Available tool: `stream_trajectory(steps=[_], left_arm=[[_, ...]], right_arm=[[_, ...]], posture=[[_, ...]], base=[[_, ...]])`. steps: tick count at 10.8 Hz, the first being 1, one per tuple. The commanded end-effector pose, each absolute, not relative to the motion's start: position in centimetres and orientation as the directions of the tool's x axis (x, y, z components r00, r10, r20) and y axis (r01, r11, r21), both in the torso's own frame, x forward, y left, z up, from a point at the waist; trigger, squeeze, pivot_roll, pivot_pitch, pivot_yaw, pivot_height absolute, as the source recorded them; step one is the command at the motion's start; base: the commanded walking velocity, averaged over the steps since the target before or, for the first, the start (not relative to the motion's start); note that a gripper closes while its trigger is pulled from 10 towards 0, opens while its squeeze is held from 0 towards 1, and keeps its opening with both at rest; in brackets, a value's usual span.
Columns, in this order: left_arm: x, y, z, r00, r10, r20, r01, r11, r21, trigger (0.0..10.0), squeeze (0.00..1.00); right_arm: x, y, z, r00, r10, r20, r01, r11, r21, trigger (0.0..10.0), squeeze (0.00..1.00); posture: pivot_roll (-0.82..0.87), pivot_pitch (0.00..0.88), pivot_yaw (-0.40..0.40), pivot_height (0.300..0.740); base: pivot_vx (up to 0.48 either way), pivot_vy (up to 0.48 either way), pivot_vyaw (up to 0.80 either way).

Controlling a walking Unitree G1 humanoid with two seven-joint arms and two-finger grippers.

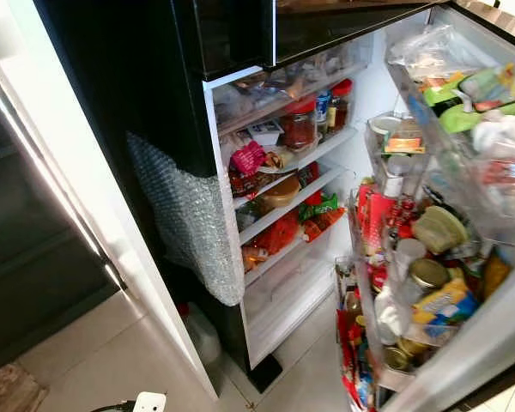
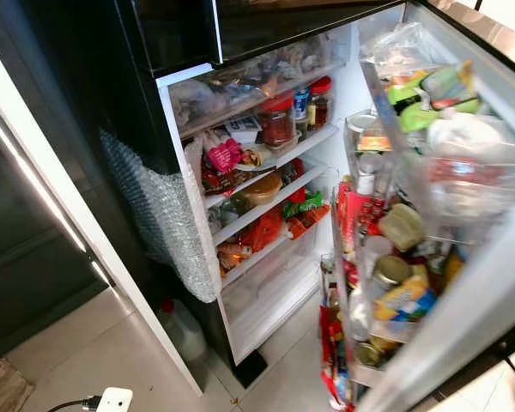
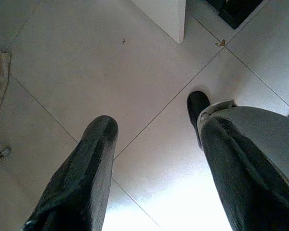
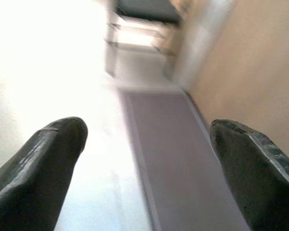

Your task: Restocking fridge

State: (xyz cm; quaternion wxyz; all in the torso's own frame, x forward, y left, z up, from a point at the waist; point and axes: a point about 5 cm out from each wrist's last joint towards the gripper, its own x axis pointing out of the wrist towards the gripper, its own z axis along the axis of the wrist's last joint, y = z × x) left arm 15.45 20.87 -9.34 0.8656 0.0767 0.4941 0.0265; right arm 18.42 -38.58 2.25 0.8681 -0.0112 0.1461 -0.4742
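Note:
The black fridge (image 1: 154, 77) stands open before me. Its white shelves (image 1: 302, 199) are packed with red-lidded jars (image 1: 299, 124), a tub and bright food packets. The open door (image 1: 485, 343) on the right carries bins crowded with jars, bottles, cans and bagged greens (image 1: 472, 94). My left gripper (image 3: 154, 125) hangs low over the tiled floor, open with nothing between its fingers (image 3: 86, 168). My right gripper (image 4: 147, 130) is also open and holds nothing, pointing at a blurred floor.
Bubble wrap (image 1: 184, 215) hangs on the fridge's left side. A white door frame (image 1: 77, 189) runs diagonally on the left. A clear water jug (image 1: 202, 335) stands on the floor by the fridge base, and a white plug (image 1: 148, 402) lies near the bottom edge.

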Motion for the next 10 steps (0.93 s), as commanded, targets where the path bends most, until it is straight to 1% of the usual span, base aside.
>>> stream_trajectory(steps=[1,2,5,6,8,9,10], left_arm=[[15.2,21.1,-9.4,0.500,0.123,-0.857,0.042,0.985,0.166,10.0,0.00],[15.2,21.1,-9.4,0.500,0.122,-0.857,0.041,0.986,0.165,10.0,0.00],[15.2,21.2,-9.4,0.499,0.118,-0.858,0.050,0.985,0.165,10.0,0.00],[15.2,21.2,-9.4,0.500,0.118,-0.858,0.054,0.984,0.167,10.0,0.00],[15.2,21.3,-9.4,0.503,0.119,-0.856,0.052,0.985,0.167,10.0,0.00],[15.2,21.3,-9.4,0.504,0.119,-0.856,0.050,0.985,0.166,10.0,0.00],[15.3,21.2,-9.3,0.504,0.118,-0.855,0.047,0.985,0.164,10.0,0.00]], right_arm=[[19.9,-38.3,3.3,0.592,-0.782,-0.193,0.768,0.621,-0.159,10.0,0.00],[21.9,-37.6,4.4,0.690,-0.708,-0.152,0.690,0.707,-0.157,10.0,0.00],[24.6,-36.2,6.3,0.820,-0.571,-0.050,0.567,0.821,-0.069,10.0,0.00],[25.7,-35.1,6.8,0.884,-0.467,-0.030,0.466,0.884,-0.029,10.0,0.00],[27.3,-33.8,7.8,0.931,-0.364,0.015,0.363,0.931,0.039,10.0,0.00],[28.4,-32.7,8.5,0.959,-0.278,0.043,0.275,0.959,0.075,10.0,0.00],[29.9,-31.0,9.8,0.981,-0.162,0.109,0.154,0.985,0.077,10.0,0.00]], posture=[[-0.08,0.000,0.020,0.740],[-0.08,0.000,0.020,0.740],[-0.08,0.000,0.025,0.740],[-0.08,0.000,0.026,0.740],[-0.08,0.000,0.026,0.740],[-0.07,0.000,0.025,0.740],[-0.07,0.000,0.023,0.740]], base=[[0.000,0.000,0.00],[0.000,0.000,0.00],[0.000,0.000,0.00],[0.000,0.000,0.00],[0.000,0.000,0.00],[0.000,0.000,0.00],[0.000,0.000,0.00]])
